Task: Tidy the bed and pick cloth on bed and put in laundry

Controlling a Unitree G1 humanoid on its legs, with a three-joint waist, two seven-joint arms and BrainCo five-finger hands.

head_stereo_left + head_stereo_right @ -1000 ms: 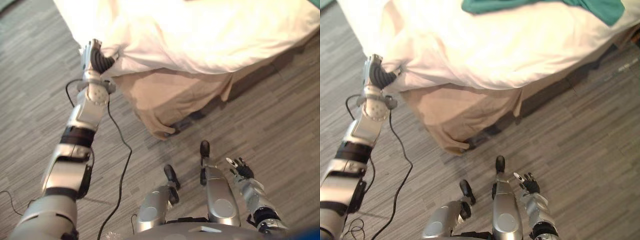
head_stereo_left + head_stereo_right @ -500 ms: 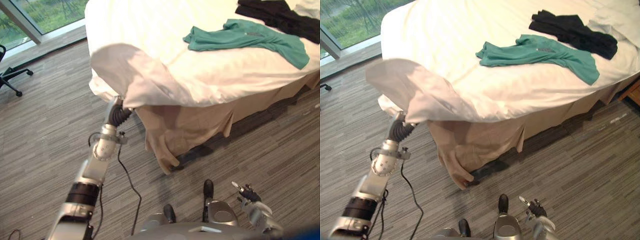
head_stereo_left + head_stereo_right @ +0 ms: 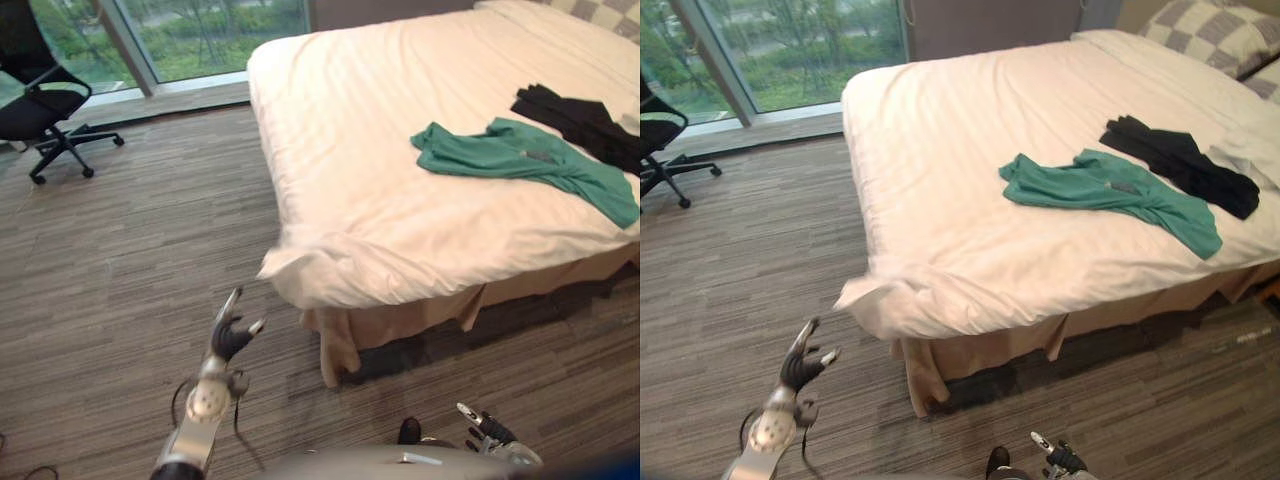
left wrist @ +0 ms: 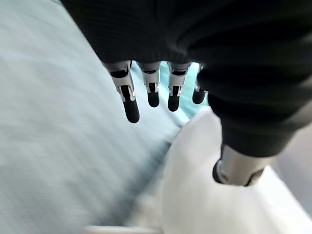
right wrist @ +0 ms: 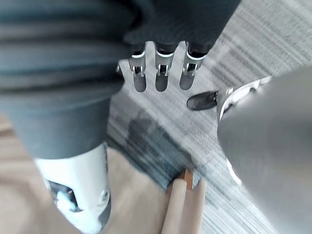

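White sheet covers the bed [image 3: 960, 140], lying mostly smooth, with its near corner [image 3: 292, 270] bunched and hanging over the edge above a beige bed skirt [image 3: 985, 355]. On the sheet, toward the robot's right, lies a green shirt [image 3: 1102, 188], spread flat and crumpled; a black garment [image 3: 1180, 163] lies just beyond it, and the two appear to touch at one edge. Two checked pillows [image 3: 1212, 30] sit at the far end of the bed. The left hand [image 3: 229, 335] is raised over the grey plank floor [image 3: 120, 250], near the bunched corner but apart from it; its fingers [image 4: 129, 105] are extended and spread, the thumb [image 4: 238, 168] stands apart, and it grasps nothing. The right hand [image 3: 488, 431] hangs low at the robot's right side, over the floor and well apart from the bed; its fingers [image 5: 159, 74] are straight and relaxed, and it holds nothing. Both garments thus rest on the bed, with neither hand touching them. A black office chair [image 3: 45, 105] stands on the floor at the far left, before a floor-length window [image 3: 790, 45] with greenery outside.
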